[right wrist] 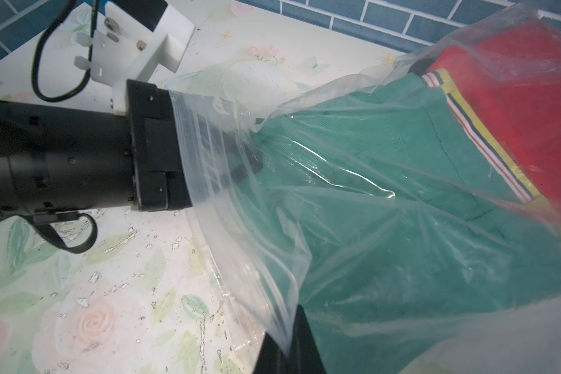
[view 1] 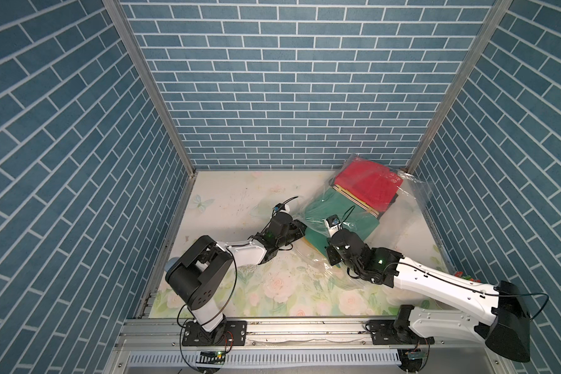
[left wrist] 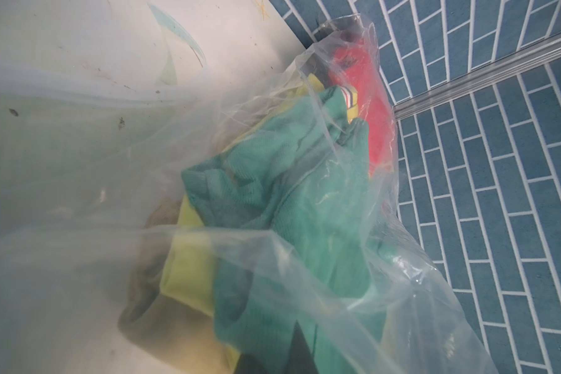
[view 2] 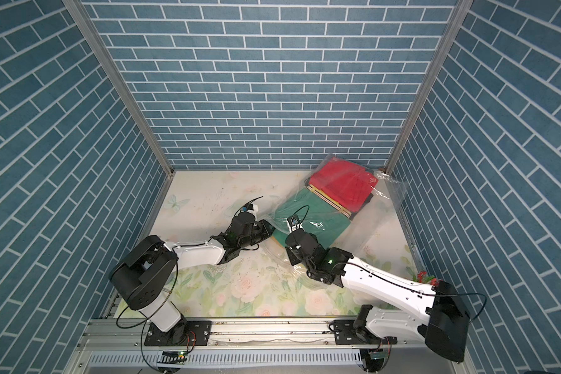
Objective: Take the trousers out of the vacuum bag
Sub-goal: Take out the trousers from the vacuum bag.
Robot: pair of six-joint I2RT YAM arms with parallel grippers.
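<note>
The vacuum bag (view 1: 412,194) (view 2: 390,191) lies crinkled at the back right of the table, its mouth toward the arms. Inside it are folded trousers: green (view 1: 337,210) (right wrist: 386,155) in front, red (view 1: 366,184) (right wrist: 512,107) behind a striped waistband, and yellow (left wrist: 188,272) underneath. My left gripper (view 1: 300,229) (right wrist: 240,158) reaches into the bag's mouth. In the left wrist view my left gripper (left wrist: 279,356) is shut with green cloth pinched at its dark tips, blurred by plastic. My right gripper (right wrist: 289,353) (view 1: 333,259) is shut on the bag's near edge, holding the film up.
The floral table cover (view 1: 272,285) spreads in front of both arms. Blue brick walls (view 1: 272,97) close in the back and both sides, with metal corner posts. A small red and green item (view 2: 425,277) lies by the right wall.
</note>
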